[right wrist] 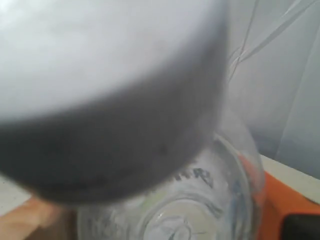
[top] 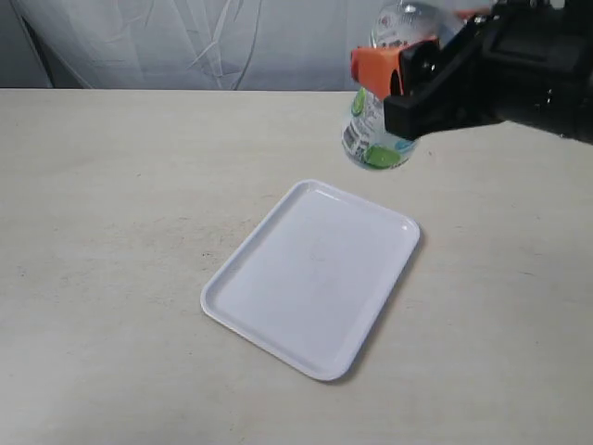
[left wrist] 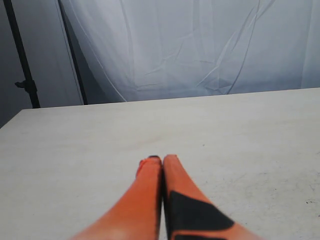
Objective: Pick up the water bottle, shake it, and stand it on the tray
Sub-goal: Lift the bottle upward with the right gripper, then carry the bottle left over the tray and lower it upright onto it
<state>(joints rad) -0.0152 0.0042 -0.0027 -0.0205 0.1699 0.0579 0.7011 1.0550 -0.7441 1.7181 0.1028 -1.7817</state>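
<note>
Blur takes up most of my right wrist feed: the white cap (right wrist: pixel 110 85) of the water bottle (right wrist: pixel 200 200) sits so close to the lens that it reads as a soft grey-white disc, and past it I catch only the clear shoulder and a few smeared dark letters. Orange fingers (right wrist: pixel 287 197) show on either side of the bottle, so the right hand (top: pixel 394 76) is clamped around it. On the exterior camera the bottle hangs tilted in the air above the counter (top: pixel 111 185), near the far corner of the tray (top: pixel 315 278) and not touching it. Its top is cut off by the frame edge, and the hand's black body hides part of the label (green and white is all I can read). On my left wrist feed, the left hand (left wrist: pixel 162 161) has its orange fingers pressed together, well above bare counter, pointing toward a white curtain (left wrist: pixel 200 45) and a dark pole (left wrist: pixel 22 65) beyond the far edge.
</note>
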